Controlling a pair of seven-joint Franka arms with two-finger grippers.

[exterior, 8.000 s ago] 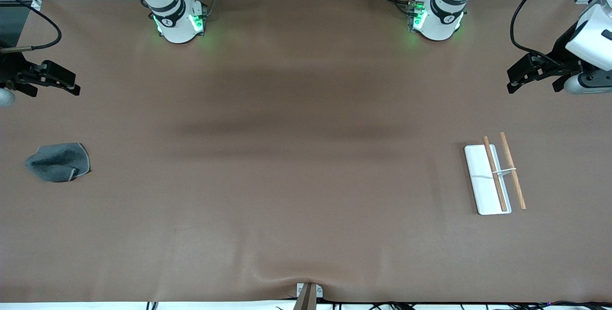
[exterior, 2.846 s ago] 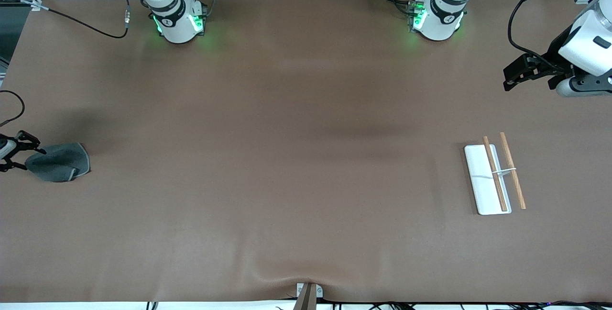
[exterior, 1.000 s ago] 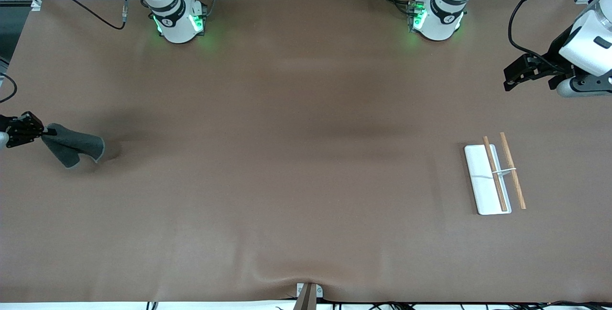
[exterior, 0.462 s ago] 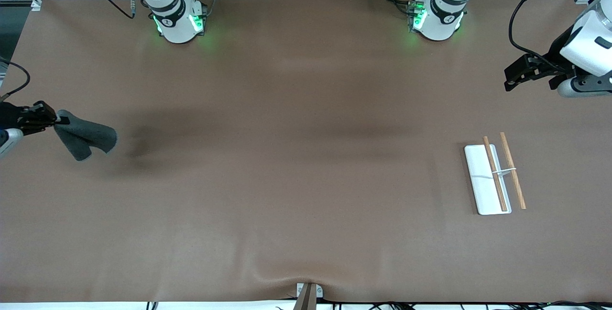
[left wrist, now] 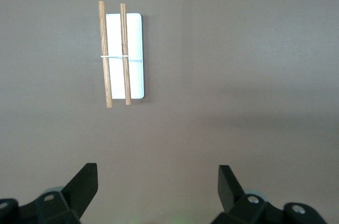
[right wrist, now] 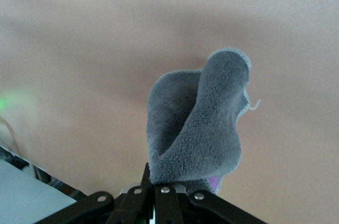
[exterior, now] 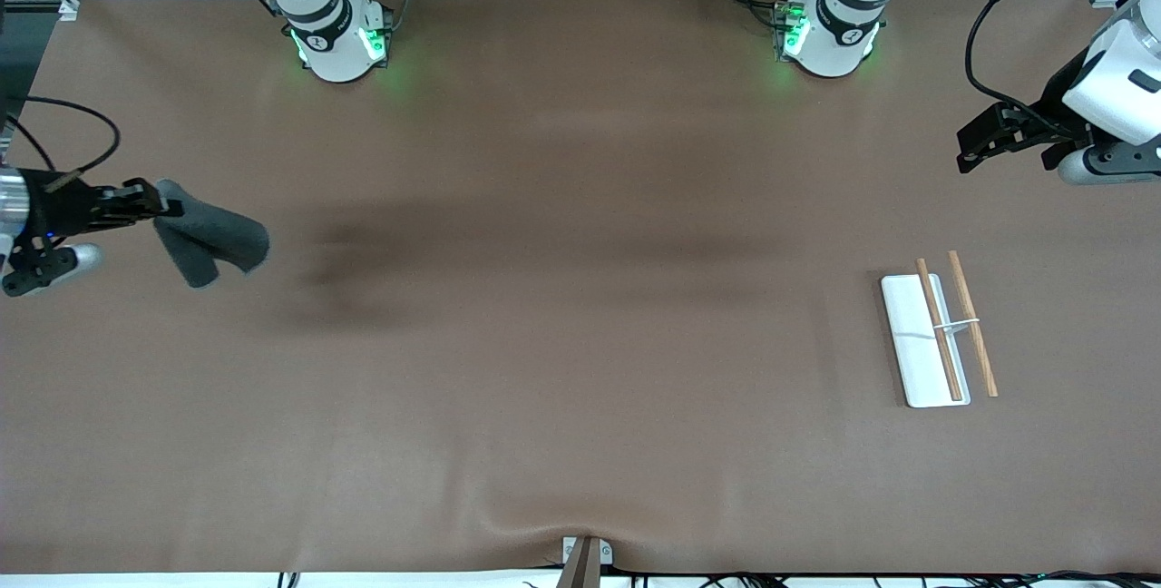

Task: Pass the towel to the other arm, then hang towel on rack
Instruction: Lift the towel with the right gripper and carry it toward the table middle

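Grey and fuzzy, the towel (exterior: 213, 243) is up in the air at the left edge of the front view, roughly halfway down the frame, over the right arm's end of the table (exterior: 562, 316). It's pinched by one corner in the right gripper (exterior: 150, 204), fingers clamped together on the cloth, and the rest of it droops and folds away from the fingertips toward the middle of the frame. In the right wrist view the towel (right wrist: 198, 123) sticks out from between the fingers at the bottom centre of the frame, curled into a loose roll, with a bit of purple underside peeking out right by the grip. There's a soft dark shadow on the table a little toward the frame's centre from the cloth.

Way over at the right side of the front view sits the rack (exterior: 939, 334), well apart from the towel, on the left arm's end of the table: white flat base, two wooden rods lying parallel, thin white crossbar joining them. Nothing hangs on it. The left wrist view shows the same rack (left wrist: 119, 54) in its upper left part.

The left gripper (exterior: 984, 139) waits in the upper right of the front view, hanging over the table nearer the robot bases than the rack. Its fingers (left wrist: 85, 184) are spread wide apart with nothing in between.
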